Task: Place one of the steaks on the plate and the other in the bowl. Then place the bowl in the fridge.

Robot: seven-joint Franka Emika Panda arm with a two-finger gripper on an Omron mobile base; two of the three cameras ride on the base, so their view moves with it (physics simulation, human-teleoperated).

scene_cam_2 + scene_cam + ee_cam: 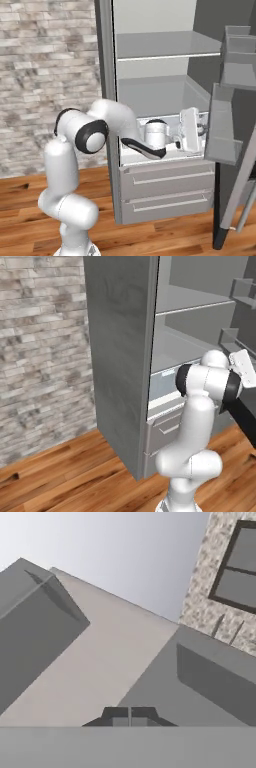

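In front of the open fridge [150, 55], the hand [129, 716] has its fingertips pressed together; no writing shows.

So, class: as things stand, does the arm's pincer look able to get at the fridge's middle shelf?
Probably yes. The fridge stands with its door swung wide, and the pincer already sits at the opening, just below the bare middle shelf. Nothing visible lies between them; the door bins hang off to one side.
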